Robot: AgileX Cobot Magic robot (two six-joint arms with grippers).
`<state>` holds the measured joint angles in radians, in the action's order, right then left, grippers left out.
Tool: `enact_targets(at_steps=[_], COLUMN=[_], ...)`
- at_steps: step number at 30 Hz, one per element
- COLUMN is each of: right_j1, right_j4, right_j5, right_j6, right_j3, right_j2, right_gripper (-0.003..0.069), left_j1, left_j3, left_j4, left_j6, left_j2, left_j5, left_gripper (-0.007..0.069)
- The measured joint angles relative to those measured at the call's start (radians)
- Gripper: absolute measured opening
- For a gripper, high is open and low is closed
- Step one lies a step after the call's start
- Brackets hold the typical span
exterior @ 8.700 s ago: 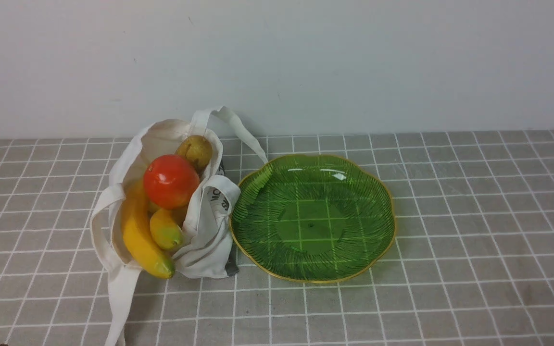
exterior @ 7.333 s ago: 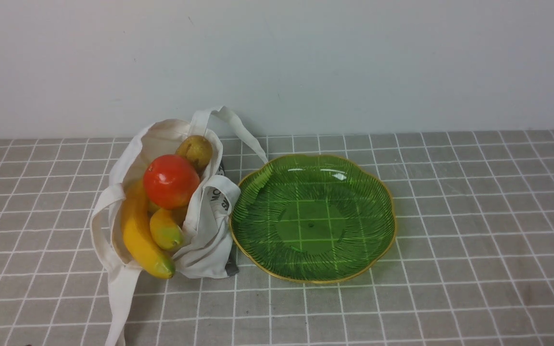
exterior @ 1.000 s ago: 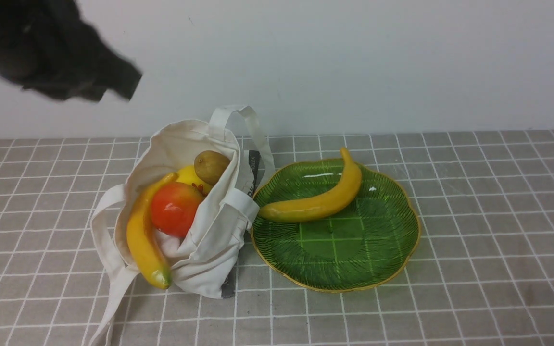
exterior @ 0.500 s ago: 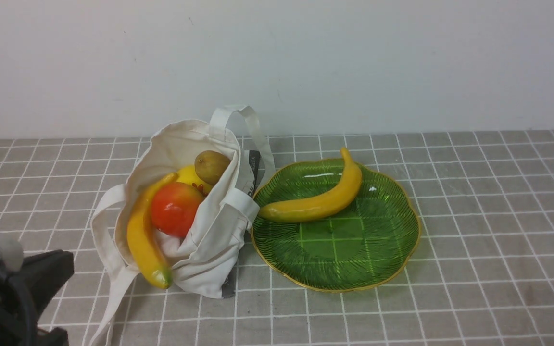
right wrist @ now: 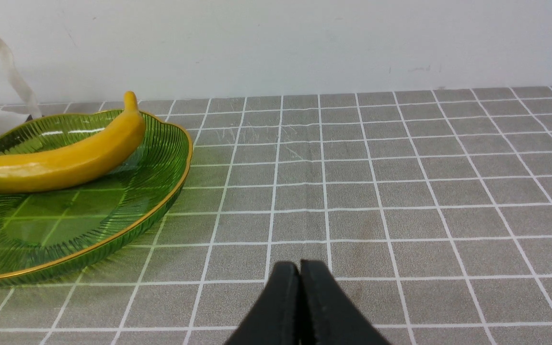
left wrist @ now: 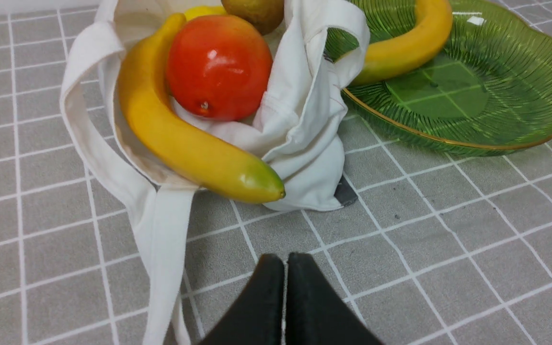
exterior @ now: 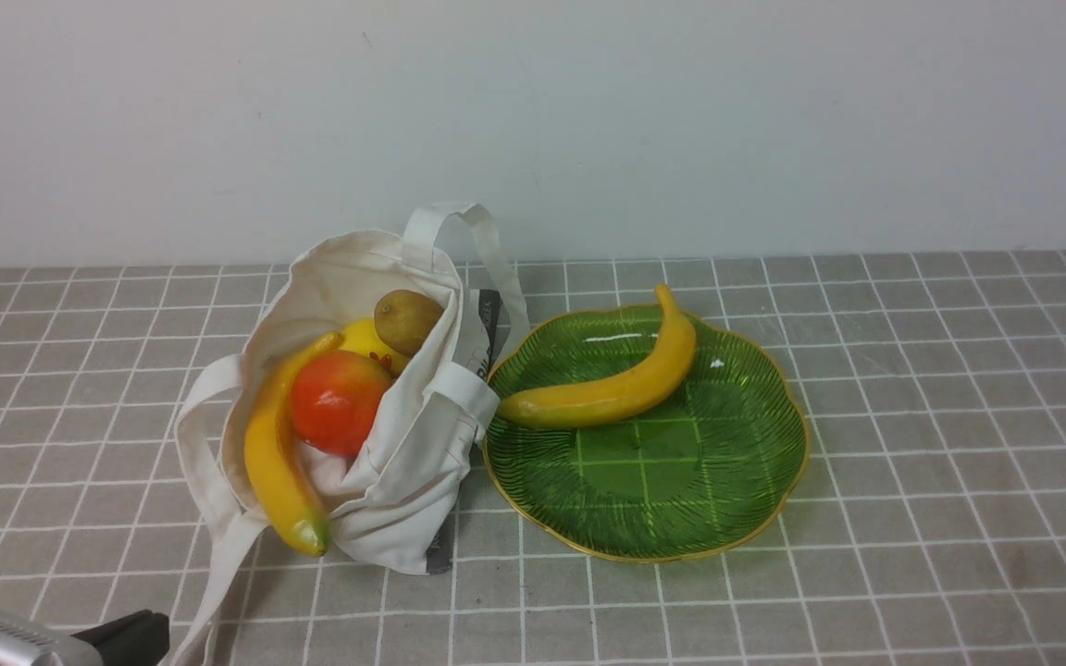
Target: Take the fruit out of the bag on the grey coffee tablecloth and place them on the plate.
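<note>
One banana [exterior: 602, 388] is on the plate [exterior: 681, 504], folks! It lies curved across the far half, its stem poking over the far rim and its other end down at the rim beside the bag [exterior: 403, 499].

Four fruits sit in that bag. The second banana [exterior: 274, 458] runs down the left side of the opening, with its green tip hanging out over the near edge. The red ball [exterior: 337, 402] is tucked right against it. Behind the ball the yellow piece [exterior: 362, 338] peeks out, mostly hidden. The brown oval [exterior: 406, 319] sits at the very back, touching the yellow piece.

The bag lies slumped and open on the grey cloth [exterior: 912, 416], just left of the plate, and a fold of canvas laps over the plate's rim. One strap [exterior: 218, 573] trails toward the near edge of the cloth. Another loops up at the back against the wall [exterior: 681, 120]. A grey tag [exterior: 440, 555] shows at the bag's near right corner.

Now the left pincer [left wrist: 284, 261]: it's clenched, fingers pressed flat together with nothing between them. It sits over bare cloth just in front of the bag, near the trailing strap and clear of every fruit. Only a sliver of the left arm [exterior: 33, 638] shows in the front view's bottom-left corner.

The right pincer [right wrist: 299, 268] is clenched and empty too. It is over open cloth to the right of the plate, well apart from the banana.
</note>
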<state>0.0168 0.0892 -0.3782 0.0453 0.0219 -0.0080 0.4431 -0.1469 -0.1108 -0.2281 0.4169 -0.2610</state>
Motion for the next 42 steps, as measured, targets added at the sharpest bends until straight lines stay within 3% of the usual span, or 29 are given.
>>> enact_targets(at_steps=[9,19,23,42], right_j1=[0.0,0.0,0.0,0.0], right_j4=[0.0,0.0,0.001,0.001], right_j5=[0.0,0.0,0.0,0.0], right_j6=[0.0,0.0,0.0,0.0], right_j3=[0.0,0.0,0.0,0.0], right_j2=[0.0,0.0,0.0,0.0], right_gripper=[-0.0014,-0.0014,-0.0014,-0.0014], left_j1=[-0.024,-0.332,-0.405,-0.373], left_j3=[0.005,0.136,0.174,0.175], left_j4=[-0.019,-0.006,-0.003,0.027], left_j6=[0.0,0.035,0.037,0.116], left_j2=[-0.056,-0.393,-0.427,-0.428], left_j5=[-0.042,-0.069,-0.064,-0.117], left_gripper=[-0.0008,-0.0008,-0.0008,-0.0008])
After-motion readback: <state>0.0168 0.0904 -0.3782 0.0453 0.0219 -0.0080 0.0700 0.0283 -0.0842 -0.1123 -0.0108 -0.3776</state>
